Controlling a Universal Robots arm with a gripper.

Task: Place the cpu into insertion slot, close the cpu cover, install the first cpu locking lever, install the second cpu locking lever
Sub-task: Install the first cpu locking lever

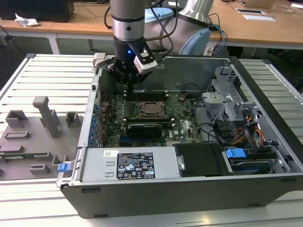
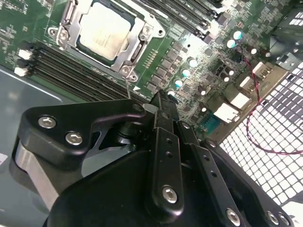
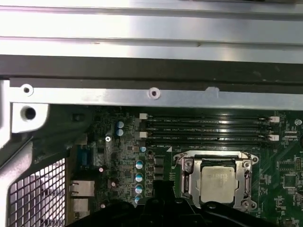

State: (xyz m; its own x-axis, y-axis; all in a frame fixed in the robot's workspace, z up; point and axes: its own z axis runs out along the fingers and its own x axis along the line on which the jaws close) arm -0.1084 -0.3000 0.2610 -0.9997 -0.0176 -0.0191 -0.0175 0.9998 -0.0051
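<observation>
The cpu, its pale metal top facing up, is seated in the insertion slot. The cpu cover is folded flat around it, so the chip shows through the frame's square window. In the exterior view the socket lies just below the gripper, a little toward the exterior view's right and nearer the camera. The tool's tip hangs over the board with a clear gap to the chip. In the second wrist view a bank of long black memory slots runs between the socket and the fingertips. The two black fingers are pressed together with nothing held between them. Around the tip spreads the green motherboard, with small capacitors just beside the gripper. Behind the gripper in the second wrist view stands the perforated rear wall of the computer case. Farther off, at the near side of the case in the exterior view, lies the labelled power supply. Well apart from the gripper, toward the exterior view's left, sits a grey fixture plate.
</observation>
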